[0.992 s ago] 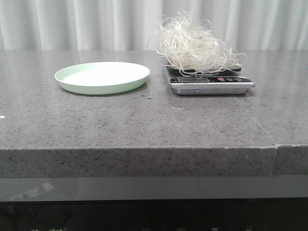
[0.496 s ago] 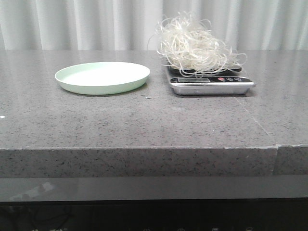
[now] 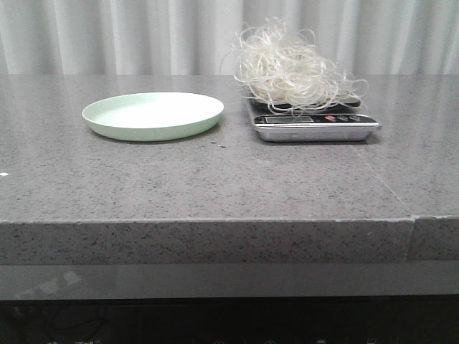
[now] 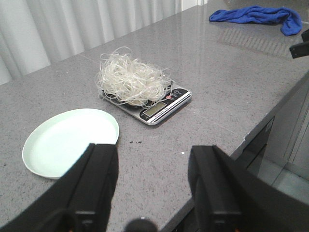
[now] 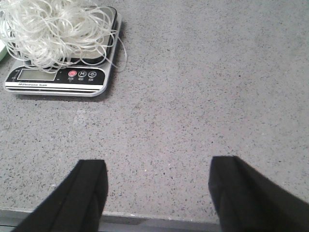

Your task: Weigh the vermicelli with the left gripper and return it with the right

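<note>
Front view: vermicelli point(image 3: 290, 70) heaped on scale point(image 3: 315, 126), strands spilling over its edges. Pale green plate point(image 3: 152, 115) bare, beside scale to its left, apart from it. Both on grey stone table point(image 3: 215, 186). No arm visible.

Left wrist view: left gripper point(image 4: 153, 181) spread wide, holding nothing, above table edge, well short of plate point(image 4: 67, 141) and scale point(image 4: 157, 105). Vermicelli point(image 4: 131, 80) on scale. Blue cloth point(image 4: 256, 15) far off on table.

Right wrist view: right gripper point(image 5: 157, 191) spread wide, empty, above bare table, well apart from scale point(image 5: 60, 77). Vermicelli point(image 5: 50, 29) piled on scale platform; display and buttons uncovered.

Fluffy whitish vermicelli point(image 3: 290, 70) clump, curly strands, heaped on scale point(image 3: 315, 127)
</note>
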Robot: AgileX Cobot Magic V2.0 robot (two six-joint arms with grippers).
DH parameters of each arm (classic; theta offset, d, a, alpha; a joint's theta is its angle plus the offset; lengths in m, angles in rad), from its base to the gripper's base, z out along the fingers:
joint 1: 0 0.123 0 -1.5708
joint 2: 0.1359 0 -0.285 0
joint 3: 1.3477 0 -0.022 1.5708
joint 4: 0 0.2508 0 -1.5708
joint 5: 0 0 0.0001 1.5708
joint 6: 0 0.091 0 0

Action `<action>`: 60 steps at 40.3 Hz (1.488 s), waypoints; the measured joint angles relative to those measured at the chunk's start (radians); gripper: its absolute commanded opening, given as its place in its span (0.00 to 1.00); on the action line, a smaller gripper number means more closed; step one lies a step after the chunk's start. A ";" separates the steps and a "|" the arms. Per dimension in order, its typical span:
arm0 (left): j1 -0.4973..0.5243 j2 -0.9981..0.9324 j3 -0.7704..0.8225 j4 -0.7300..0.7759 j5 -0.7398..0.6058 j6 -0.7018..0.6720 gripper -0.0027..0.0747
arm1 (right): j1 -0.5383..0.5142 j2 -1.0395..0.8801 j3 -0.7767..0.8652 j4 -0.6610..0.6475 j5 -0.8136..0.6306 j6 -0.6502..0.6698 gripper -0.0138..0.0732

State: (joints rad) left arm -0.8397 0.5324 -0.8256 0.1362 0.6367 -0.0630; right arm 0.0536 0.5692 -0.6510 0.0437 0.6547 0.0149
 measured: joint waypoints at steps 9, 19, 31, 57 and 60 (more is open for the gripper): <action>0.000 -0.091 0.061 -0.002 0.000 0.000 0.59 | 0.000 0.002 0.000 0.006 -0.004 0.000 0.80; 0.000 -0.094 0.065 -0.002 0.000 -0.001 0.59 | 0.099 0.115 -0.082 0.031 0.009 -0.029 0.80; 0.000 -0.094 0.065 -0.024 0.000 -0.002 0.59 | 0.237 0.412 -0.301 0.035 0.008 -0.037 0.80; 0.000 -0.094 0.065 -0.028 0.002 -0.002 0.59 | 0.311 1.057 -0.864 0.093 0.008 -0.041 0.80; 0.000 -0.094 0.065 -0.028 0.002 -0.002 0.59 | 0.311 1.103 -0.914 0.095 0.008 -0.041 0.80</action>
State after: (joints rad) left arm -0.8397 0.4379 -0.7609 0.1086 0.6385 -0.0652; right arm 0.3648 1.6724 -1.5649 0.1384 0.6632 -0.0262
